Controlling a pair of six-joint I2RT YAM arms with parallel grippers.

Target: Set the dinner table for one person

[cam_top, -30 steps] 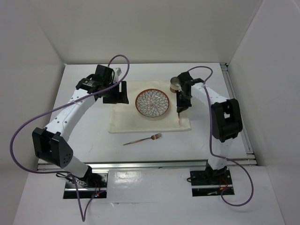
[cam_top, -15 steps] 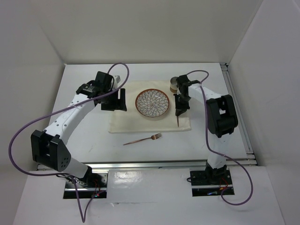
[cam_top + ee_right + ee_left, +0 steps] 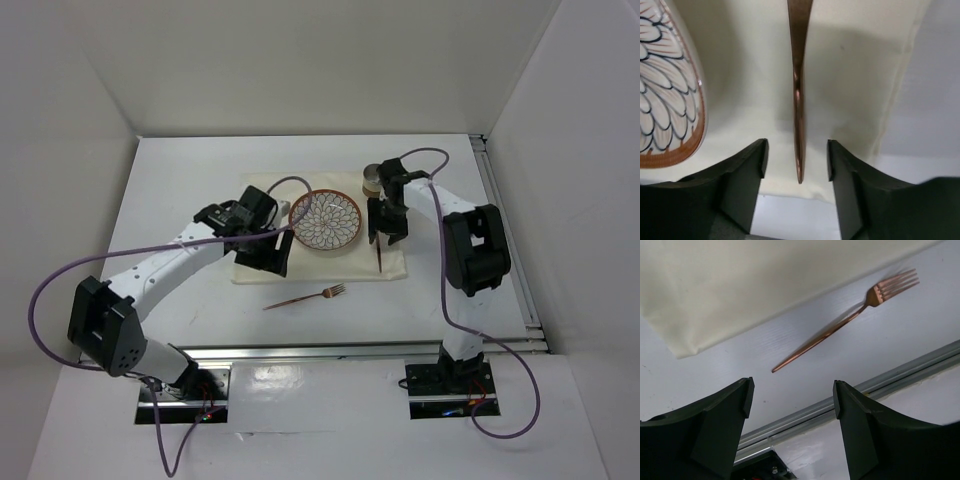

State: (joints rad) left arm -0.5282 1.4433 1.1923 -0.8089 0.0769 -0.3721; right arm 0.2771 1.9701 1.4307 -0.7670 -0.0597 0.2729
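Observation:
The white dinner table (image 3: 190,180) carries a cream cloth (image 3: 260,268) with a patterned plate (image 3: 325,220) on it. A copper knife (image 3: 380,257) lies on the cloth right of the plate. My right gripper (image 3: 386,238) is open above the knife's handle; in the right wrist view the knife (image 3: 799,100) lies between my open fingers (image 3: 742,175), untouched, with the plate (image 3: 665,105) at the left. A copper fork (image 3: 305,297) lies on the bare table in front of the cloth. My left gripper (image 3: 270,258) is open and empty over the cloth's near edge; the fork (image 3: 845,322) shows beyond it.
A small round cup (image 3: 371,180) stands at the cloth's back right corner, just behind my right gripper. A metal rail (image 3: 320,350) runs along the table's near edge, also in the left wrist view (image 3: 900,372). White walls close in the sides and back.
My left arm has swung from the cloth's back left to its near edge, towards the fork. My right gripper's fingers stand wider apart over the knife.

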